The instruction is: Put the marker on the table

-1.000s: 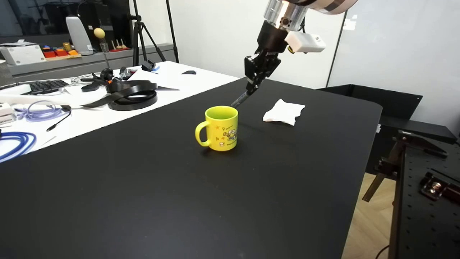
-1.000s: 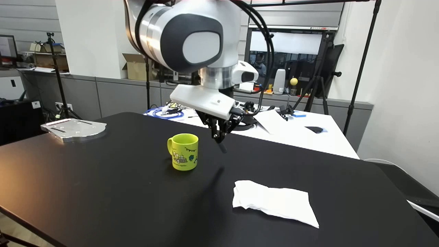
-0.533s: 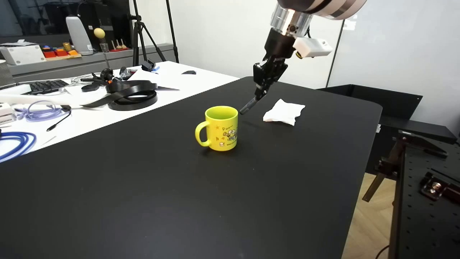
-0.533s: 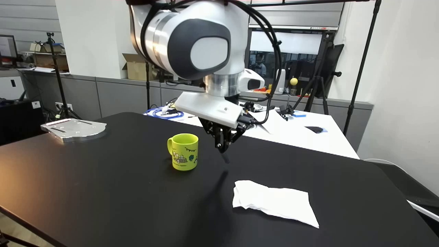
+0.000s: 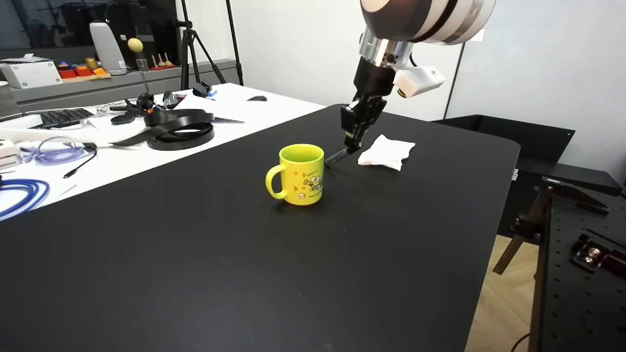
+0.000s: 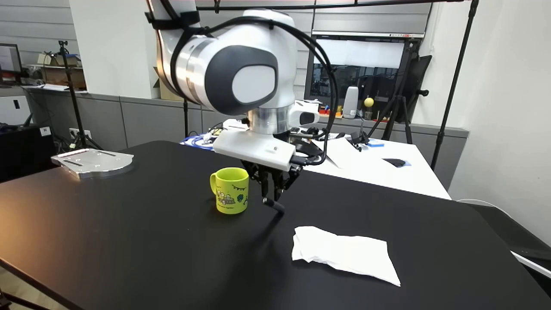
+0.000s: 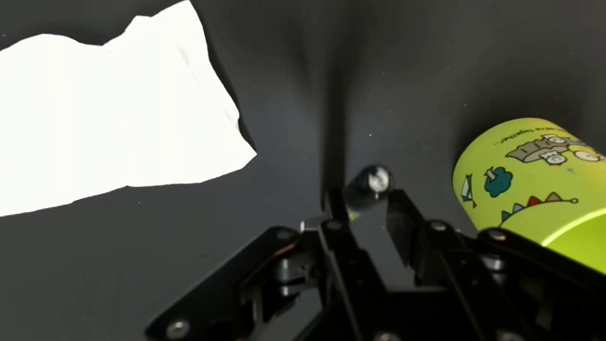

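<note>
The jaws stand parted, the marker [image 6: 274, 205] slanting right at their tips; whether it touches a tip or the worktop [image 6: 150, 258] I cannot tell. Close by, a yellow mug [image 6: 231, 191] stands upright on one side and crumpled white paper [image 6: 344, 254] lies on the other. Farther out, in an exterior view, a silvery plate [image 6: 94, 162] rests at the worktop's edge
</note>
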